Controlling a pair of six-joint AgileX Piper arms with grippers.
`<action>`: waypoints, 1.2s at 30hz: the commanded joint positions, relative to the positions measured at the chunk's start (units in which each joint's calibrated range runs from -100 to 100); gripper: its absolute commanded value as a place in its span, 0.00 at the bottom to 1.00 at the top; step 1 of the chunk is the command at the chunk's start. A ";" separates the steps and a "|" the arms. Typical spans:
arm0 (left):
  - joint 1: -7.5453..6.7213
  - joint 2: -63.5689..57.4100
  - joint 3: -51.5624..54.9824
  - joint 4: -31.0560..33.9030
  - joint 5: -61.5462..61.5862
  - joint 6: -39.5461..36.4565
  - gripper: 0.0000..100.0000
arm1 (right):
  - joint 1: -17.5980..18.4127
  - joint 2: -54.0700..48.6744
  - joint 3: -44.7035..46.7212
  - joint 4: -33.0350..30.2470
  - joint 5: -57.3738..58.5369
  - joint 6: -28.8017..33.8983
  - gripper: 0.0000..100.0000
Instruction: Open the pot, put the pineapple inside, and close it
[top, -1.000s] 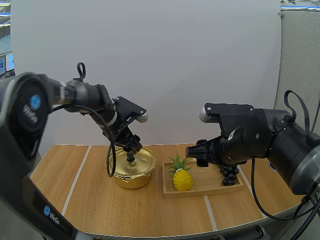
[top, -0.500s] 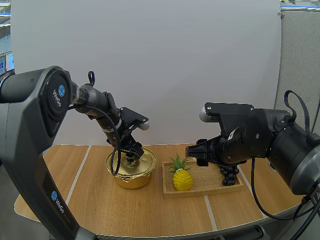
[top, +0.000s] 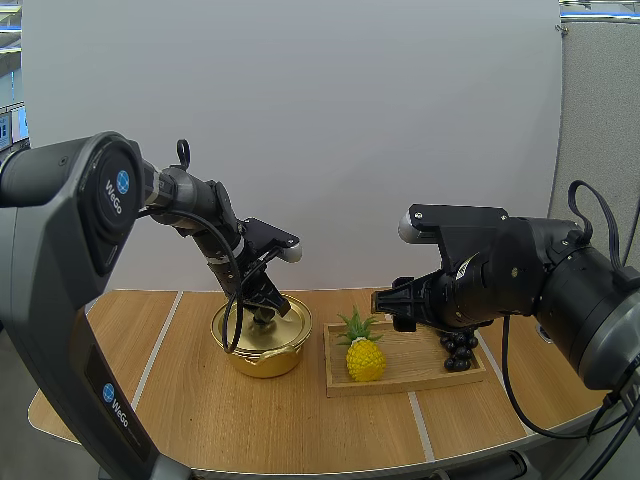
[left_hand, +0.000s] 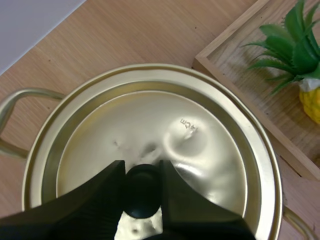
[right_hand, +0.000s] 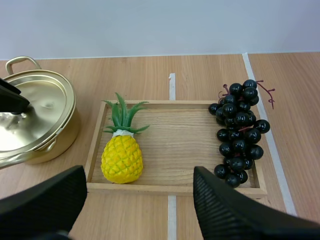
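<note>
Progress: early going; the lid (left_hand: 200, 135) sits on the pot (top: 266, 352), so nothing is open yet; lifting the lid, loading the fruit and closing up all look left to do.
Left gripper (left_hand: 142, 170): right over the pot's middle; jaws narrow, tips pinching the lid's black knob (left_hand: 143, 192) between them; that reads as a grip ready for the lift.
Right gripper (right_hand: 137, 200): hovering right of the pot, above the near edge of the tray (right_hand: 175, 189); jaws wide, nothing between them; my guess is that it waits for the pot to open.
Pineapple (right_hand: 122, 157): lying on the tray, at the end nearest the pot, just beside the pot's wall but apart from it; untouched; its leaves point to the tray's back edge.
Pot: gold, loop handles at the sides, standing on the table (top: 290, 420); lid seated as far as I can tell, though one edge may sit a little low; inside hidden, so I cannot tell what it holds.
Tray: wooden, just right of the pot; pineapple at the pot end, grapes (right_hand: 239, 135) at the far end, bare wood between; part of the bunch spills over the rim farthest from the pot.
Watch: a small knob in a narrow pinch; the lid could swing or slip on the way up.
</note>
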 joint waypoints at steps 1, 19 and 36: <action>-0.14 -3.64 -0.23 -0.10 3.96 -0.33 0.00 | 0.05 -0.40 -0.46 0.07 -1.06 0.00 1.00; -0.14 -29.75 -28.18 3.42 16.23 -5.26 0.00 | 0.05 -0.40 -0.46 0.57 -3.39 0.00 1.00; -0.14 -32.30 -61.88 11.94 15.45 -13.92 0.00 | 0.05 -0.27 -0.46 8.72 -6.75 -5.17 1.00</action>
